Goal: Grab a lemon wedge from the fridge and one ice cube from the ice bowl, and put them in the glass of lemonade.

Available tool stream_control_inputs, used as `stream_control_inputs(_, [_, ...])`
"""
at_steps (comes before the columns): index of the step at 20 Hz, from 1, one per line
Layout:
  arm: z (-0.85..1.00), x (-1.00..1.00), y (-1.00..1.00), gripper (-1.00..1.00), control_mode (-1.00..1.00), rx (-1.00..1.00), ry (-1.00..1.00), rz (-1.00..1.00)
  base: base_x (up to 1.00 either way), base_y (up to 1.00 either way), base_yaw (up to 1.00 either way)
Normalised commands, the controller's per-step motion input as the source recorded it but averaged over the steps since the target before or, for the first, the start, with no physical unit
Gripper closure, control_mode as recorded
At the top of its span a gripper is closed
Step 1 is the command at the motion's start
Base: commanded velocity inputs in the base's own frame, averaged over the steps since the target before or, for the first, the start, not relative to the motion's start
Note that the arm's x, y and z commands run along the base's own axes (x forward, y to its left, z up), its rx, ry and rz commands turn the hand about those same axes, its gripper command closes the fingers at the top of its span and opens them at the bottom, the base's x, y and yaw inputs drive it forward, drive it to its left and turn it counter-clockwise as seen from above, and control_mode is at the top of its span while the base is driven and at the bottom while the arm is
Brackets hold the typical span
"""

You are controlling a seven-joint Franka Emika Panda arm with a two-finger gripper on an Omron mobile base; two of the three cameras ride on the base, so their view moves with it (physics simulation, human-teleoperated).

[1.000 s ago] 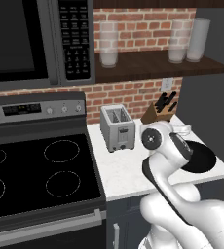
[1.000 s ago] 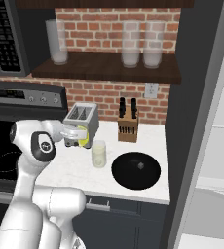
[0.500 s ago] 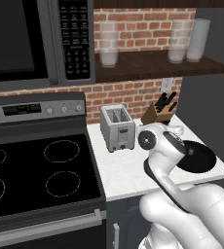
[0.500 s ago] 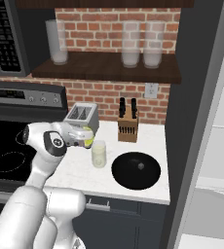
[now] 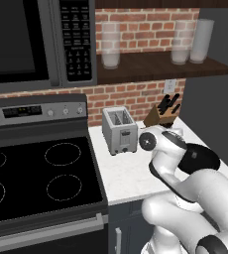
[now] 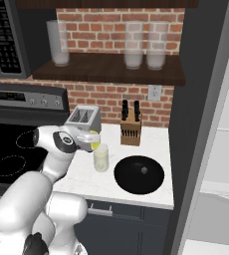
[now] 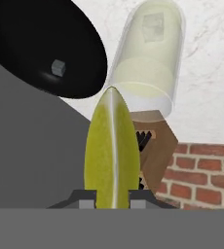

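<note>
left base view: the arm rises from the lower right and folds over the white bench (image 5: 131, 173), its bulk covering part of the ice bowl (image 5: 205, 158), most of which shows behind the elbow. toaster (image 5: 119, 130) and knife block (image 5: 161, 113) stand at the back against the brick wall. from this side the fingers and the load cannot be judged.

right base view: the gripper (image 6: 90, 141) is held above the bench, just left of the glass of lemonade (image 6: 101, 158) and slightly higher than its rim. a yellow piece, the lemon wedge (image 6: 93, 142), sits at the fingers. the ice bowl lies to the right of the glass, close beside it, with one pale ice cube (image 6: 143, 170) near its middle. the grey side of the fridge (image 6: 196, 124) bounds the bench on the right. this view gives the side-to-side offset that the hand view does not: the wedge stands short of the glass mouth, toward the toaster.

hand view: the fingers are clenched on the lemon wedge, its long axis running straight out along them, pointed tip leading. the tip reaches the rim of the glass in the picture, with the glass mouth directly beyond. the ice bowl and its cube lie off to one side of the wedge.

assessment: wedge delivery is in hand; the coming move depends on carrying the tip on toward the glass, fully over the mouth, before release. ice cube not yet collected.
</note>
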Motion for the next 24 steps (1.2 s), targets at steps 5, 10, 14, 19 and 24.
stream_control_inputs(5, [-0.12,0.14,-0.09,1.0,-1.0,0.0,0.06,0.0,0.0,0.0,0.0])
stream_control_inputs(10, [-0.04,0.0,0.0,1.0,-1.0,0.0,0.07,0.0,0.0,0.0,0.0])
stream_control_inputs(14, [0.0,0.14,0.0,1.0,-1.0,0.0,0.04,0.0,0.0,0.0,0.0])
stream_control_inputs(19, [0.0,0.32,0.0,1.0,-1.0,0.0,0.03,0.0,0.0,0.0,0.0])
stream_control_inputs(24, [-0.12,0.34,0.0,1.0,-1.0,0.0,0.01,0.0,0.0,0.0,0.0])
